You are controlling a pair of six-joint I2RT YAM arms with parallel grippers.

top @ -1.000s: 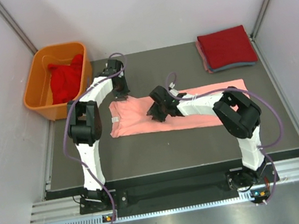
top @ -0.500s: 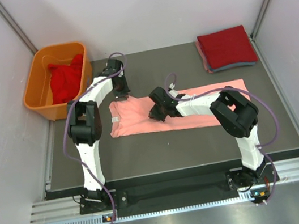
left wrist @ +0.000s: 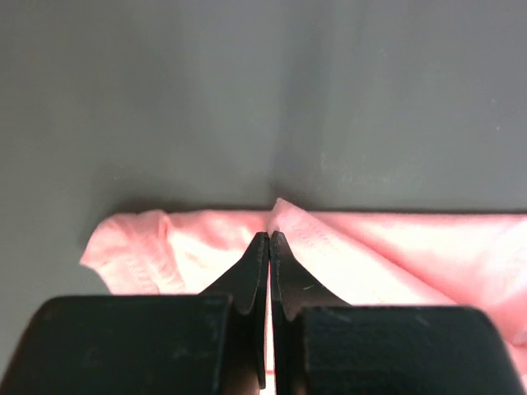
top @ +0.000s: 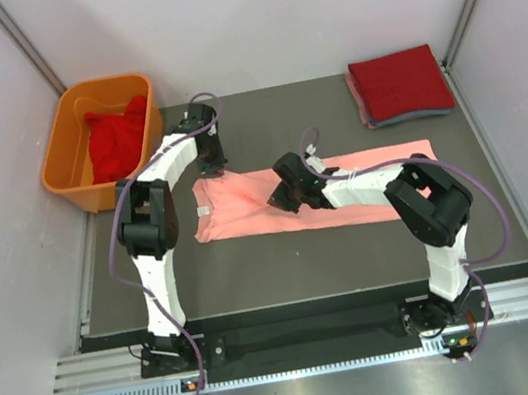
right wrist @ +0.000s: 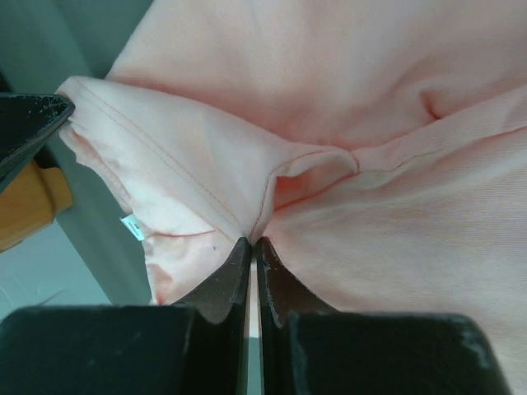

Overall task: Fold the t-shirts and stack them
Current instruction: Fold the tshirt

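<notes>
Top external view: the pink t-shirt (top: 241,211) lies flat on the table (top: 285,265), long axis left to right. Its far edge sits pinched in the fully closed left gripper (top: 213,173); the right gripper (top: 280,198), also closed, pinches a raised fold nearer the middle, most cloth trailing to its right.

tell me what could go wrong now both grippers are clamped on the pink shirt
1. The left gripper pinches only the very edge of the pink shirt with its fingertips, so the fabric may slip out when lifted.
2. The right gripper grips a raised wrinkle; it may hold just one layer, giving a crooked fold.
3. The right arm lies across the shirt and could drag it.
</notes>
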